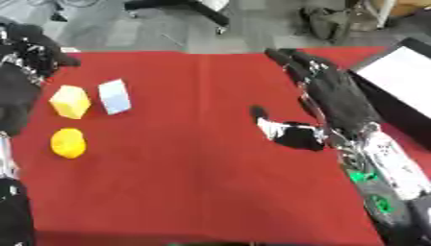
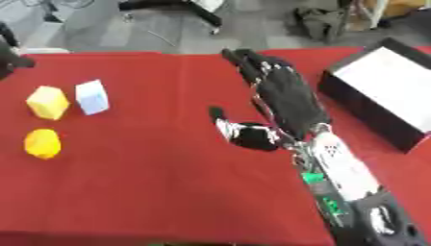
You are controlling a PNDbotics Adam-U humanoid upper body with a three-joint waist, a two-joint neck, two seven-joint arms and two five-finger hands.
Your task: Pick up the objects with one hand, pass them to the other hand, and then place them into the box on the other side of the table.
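Three small objects lie at the left of the red table (image 1: 185, 182): a yellow block (image 1: 70, 101), a pale blue-white block (image 1: 114, 96) right beside it, and a rounder yellow-orange piece (image 1: 68, 142) nearer to me. My right hand (image 2: 282, 93) hovers over the middle right of the table, open, fingers stretched away from me and thumb out to the left, holding nothing. My left hand (image 1: 33, 50) shows at the upper left edge, above the blocks; its fingers are too dark and blurred to read.
A black box with a white inside (image 2: 391, 84) stands at the table's right edge, beside my right hand. Beyond the table's far edge are a grey floor, chair legs and a bag.
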